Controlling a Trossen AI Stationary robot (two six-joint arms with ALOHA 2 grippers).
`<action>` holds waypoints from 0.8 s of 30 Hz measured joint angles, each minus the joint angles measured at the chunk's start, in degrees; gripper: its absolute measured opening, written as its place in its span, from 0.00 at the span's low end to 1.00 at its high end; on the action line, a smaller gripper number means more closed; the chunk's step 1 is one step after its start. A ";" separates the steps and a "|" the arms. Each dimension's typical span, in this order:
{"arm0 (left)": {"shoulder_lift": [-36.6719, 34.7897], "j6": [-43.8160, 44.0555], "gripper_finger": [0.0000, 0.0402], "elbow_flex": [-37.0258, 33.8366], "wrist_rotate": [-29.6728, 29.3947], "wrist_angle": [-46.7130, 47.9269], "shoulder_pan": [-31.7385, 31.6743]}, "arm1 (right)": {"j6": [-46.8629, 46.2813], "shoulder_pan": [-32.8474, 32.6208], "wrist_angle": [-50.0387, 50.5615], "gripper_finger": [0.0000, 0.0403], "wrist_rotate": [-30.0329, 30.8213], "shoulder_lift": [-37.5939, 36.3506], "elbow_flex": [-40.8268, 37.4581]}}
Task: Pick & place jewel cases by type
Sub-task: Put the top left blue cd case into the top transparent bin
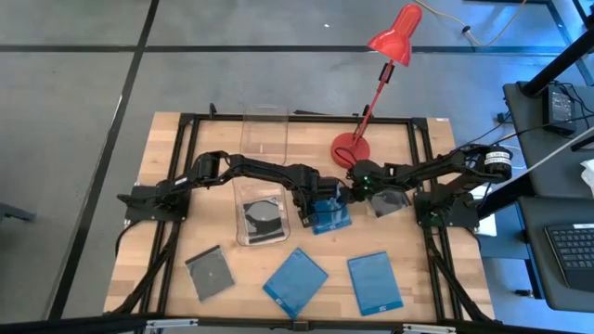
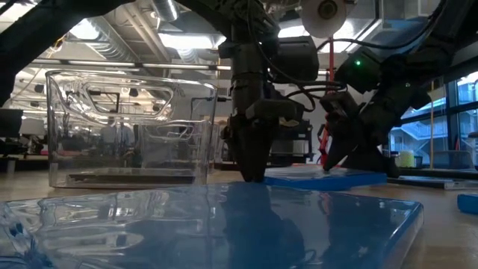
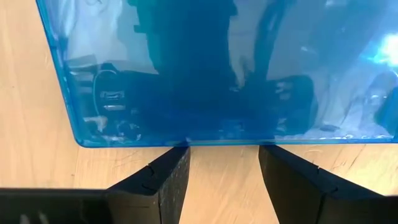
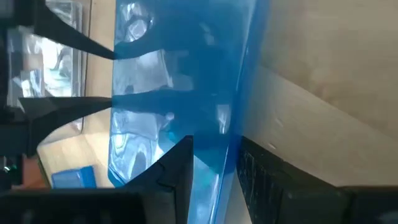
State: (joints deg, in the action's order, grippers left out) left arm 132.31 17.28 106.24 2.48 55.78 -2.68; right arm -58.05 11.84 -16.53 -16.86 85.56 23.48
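A solid blue jewel case (image 1: 331, 215) sits mid-table between both grippers. My left gripper (image 1: 304, 211) points down at its left edge, open, the fingertips spread along that edge (image 3: 224, 144). My right gripper (image 1: 355, 193) comes in from the right and is part open around the case's right edge. A grey case (image 1: 388, 202) lies flat under the right arm. Another grey case (image 1: 209, 272) and two blue cases (image 1: 295, 280) (image 1: 374, 281) lie flat near the table's near edge. A grey case with a disc (image 1: 263, 215) lies in a clear bin. My left gripper stands on the table from above with open fingers (image 3: 177, 163) against the blue case's left edge (image 3: 186, 142); whether they press it, I cannot tell. My right gripper has the blue case's right edge (image 4: 219, 149) between its two part-open fingers, slanting in from the right. That edge lies flat on the wood, and the opposite edge stays down by the left fingers.
A clear bin (image 1: 261, 234) stands left of the mid-table case, close to the left arm. A second clear bin (image 1: 264, 134) stands near the far edge. A red desk lamp's base (image 1: 350, 148) sits just behind the grippers. Bare wood shows at the near left.
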 joint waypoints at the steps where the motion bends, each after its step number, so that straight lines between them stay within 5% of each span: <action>1: 0.00 0.15 0.48 0.00 0.00 0.01 0.00 | 0.30 0.00 0.00 0.29 0.35 0.00 0.03; 11: 0.04 -1.02 0.48 0.00 -1.90 0.01 0.02 | 0.73 -0.07 -0.15 0.29 0.96 -0.07 0.14; 19: 0.16 -4.17 0.48 0.24 -4.55 -4.16 0.09 | 4.50 -0.27 -5.62 0.29 -10.20 -0.37 0.76; 24: 0.04 -4.13 0.48 0.22 -5.33 -4.24 0.17 | 4.30 -0.16 -5.21 0.28 -10.69 -0.35 0.69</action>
State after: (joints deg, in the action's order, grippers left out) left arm 132.35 13.15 106.45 -2.85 51.54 -2.50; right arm -53.75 11.68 -21.74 -27.55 85.21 24.16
